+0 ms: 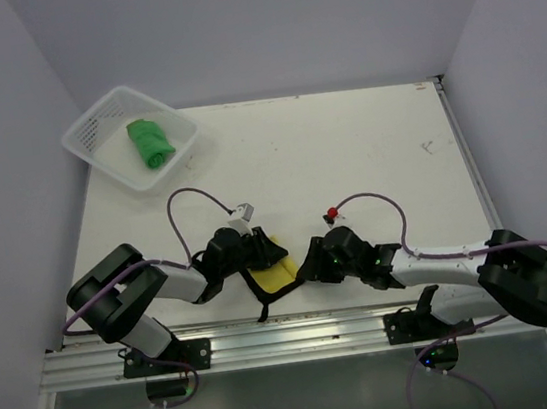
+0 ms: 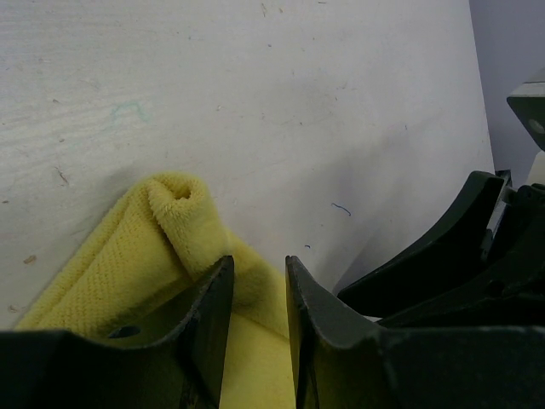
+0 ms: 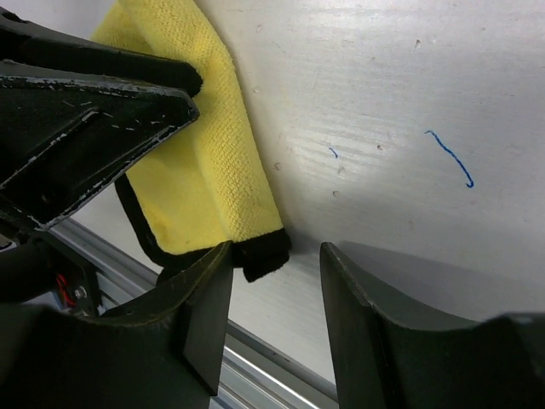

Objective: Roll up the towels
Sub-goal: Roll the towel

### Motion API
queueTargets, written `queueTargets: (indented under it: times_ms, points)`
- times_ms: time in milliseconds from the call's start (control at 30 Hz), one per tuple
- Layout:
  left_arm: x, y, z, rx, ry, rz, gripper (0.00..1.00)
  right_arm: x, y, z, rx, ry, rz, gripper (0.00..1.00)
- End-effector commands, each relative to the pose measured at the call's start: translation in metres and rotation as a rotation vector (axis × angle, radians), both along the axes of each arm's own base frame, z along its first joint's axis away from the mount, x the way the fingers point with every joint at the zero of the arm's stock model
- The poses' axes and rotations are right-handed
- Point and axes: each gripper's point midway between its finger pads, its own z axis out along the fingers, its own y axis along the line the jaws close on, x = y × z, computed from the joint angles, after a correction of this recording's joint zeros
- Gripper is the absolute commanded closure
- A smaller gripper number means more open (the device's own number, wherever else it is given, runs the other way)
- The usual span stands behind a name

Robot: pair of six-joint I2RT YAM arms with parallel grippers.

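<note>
The yellow towel [image 1: 276, 275] with a black edge lies partly folded near the table's front edge, between my two grippers. My left gripper [image 1: 258, 255] is partly open around a raised fold of the yellow towel [image 2: 162, 247]; the cloth fills its narrow gap [image 2: 257, 264]. My right gripper [image 1: 310, 265] stands open just right of the towel. Its left finger touches the towel's black-edged corner [image 3: 266, 254], and bare table shows between its fingertips [image 3: 274, 249]. The green towel [image 1: 149, 142] lies rolled up in the basket, far from both grippers.
A white mesh basket [image 1: 93, 137] stands at the table's back left corner. An aluminium rail [image 1: 301, 337] runs along the front edge just below the towel. Pale walls close in the left, back and right. Cables loop over both arms.
</note>
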Motion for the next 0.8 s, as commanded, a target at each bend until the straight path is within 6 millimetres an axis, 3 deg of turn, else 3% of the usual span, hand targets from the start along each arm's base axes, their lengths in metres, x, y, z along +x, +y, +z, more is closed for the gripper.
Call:
queueTargets:
  times_ms: [0,333,567,767]
  points:
    - [-0.006,0.011,-0.014,0.051,0.017,0.013,0.65,0.002,0.013,0.006,0.08,0.008,-0.009,0.53]
    - [-0.008,0.013,-0.017,0.062,0.019,0.013,0.65,0.0,0.012,-0.018,0.051,0.043,0.001,0.67]
    - [-0.007,0.012,-0.017,0.063,0.02,0.011,0.65,0.001,0.014,-0.019,0.032,0.012,0.036,0.77]
    - [-0.004,0.009,-0.014,0.068,0.015,0.006,0.65,0.005,0.009,-0.018,-0.021,-0.057,0.082,1.0]
